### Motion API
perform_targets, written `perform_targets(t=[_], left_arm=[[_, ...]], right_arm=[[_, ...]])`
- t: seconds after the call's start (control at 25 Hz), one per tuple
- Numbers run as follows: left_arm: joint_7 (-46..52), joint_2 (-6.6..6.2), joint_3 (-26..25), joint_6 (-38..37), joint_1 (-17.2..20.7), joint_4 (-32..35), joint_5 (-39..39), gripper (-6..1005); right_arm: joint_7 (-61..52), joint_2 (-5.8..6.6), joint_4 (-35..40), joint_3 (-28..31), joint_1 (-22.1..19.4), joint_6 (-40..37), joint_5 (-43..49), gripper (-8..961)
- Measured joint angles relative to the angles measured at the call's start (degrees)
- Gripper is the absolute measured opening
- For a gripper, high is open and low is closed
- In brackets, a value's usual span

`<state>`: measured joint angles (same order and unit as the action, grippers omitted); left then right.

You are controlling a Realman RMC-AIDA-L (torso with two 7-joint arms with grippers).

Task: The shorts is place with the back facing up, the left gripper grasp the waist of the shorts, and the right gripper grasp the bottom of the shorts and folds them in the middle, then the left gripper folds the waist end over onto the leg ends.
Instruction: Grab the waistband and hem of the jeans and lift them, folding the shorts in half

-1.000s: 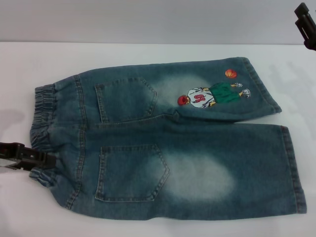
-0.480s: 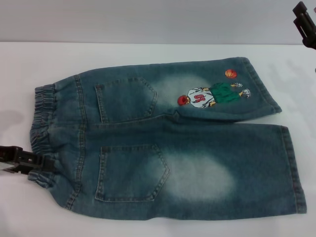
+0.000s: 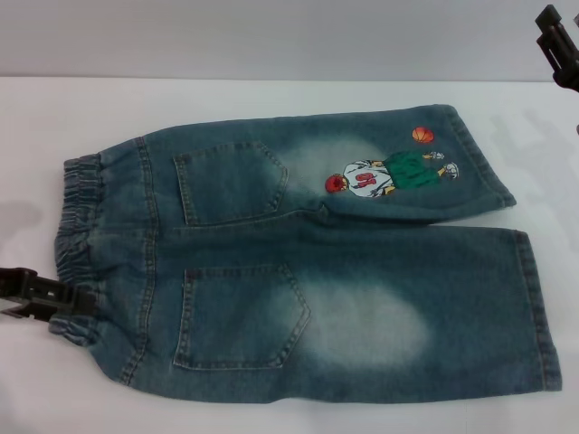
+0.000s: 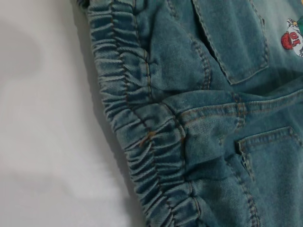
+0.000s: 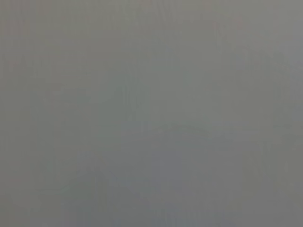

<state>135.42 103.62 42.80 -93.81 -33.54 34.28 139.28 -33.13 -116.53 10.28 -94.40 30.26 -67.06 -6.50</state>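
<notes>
Lying flat on the white table [image 3: 271,418], back side up, the shorts [image 3: 308,262] fill most of the head view, with the ruffled waist of the shorts [image 3: 80,240] at the robot's left and the bottom of the shorts [image 3: 534,307] at its right. Nearest the robot is the lower leg, with one back pocket [image 3: 240,316] and a bleached pale patch [image 3: 375,325] beside it. At the near left corner the left gripper [image 3: 68,303] reaches in low from the table edge, its dark fingers touching the waistband's near end; whether they are clamped on the cloth I cannot tell. The left wrist view shows the gathered elastic band [image 4: 137,132], the stitched pockets and part of the embroidered player close up, with bare table beside them. Farther back lies the other leg, slightly angled, carrying the second pocket [image 3: 231,181] and the embroidered basketball player [image 3: 389,174] with an orange ball [image 3: 422,135] near its hem. Well apart, at the far right corner, the right gripper [image 3: 556,45] hangs above the table, clear of the cloth; how far it is open cannot be told. Its wrist view shows plain grey.
</notes>
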Motion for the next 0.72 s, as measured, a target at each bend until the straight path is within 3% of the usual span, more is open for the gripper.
perform_targets(t=[0.72], left_arm=[[0.42, -0.10, -0.37, -0.29, 0.15, 0.00, 0.03, 787]], right_arm=[[0.10, -0.36, 0.01, 0.62, 0.06, 0.44, 0.00, 567]])
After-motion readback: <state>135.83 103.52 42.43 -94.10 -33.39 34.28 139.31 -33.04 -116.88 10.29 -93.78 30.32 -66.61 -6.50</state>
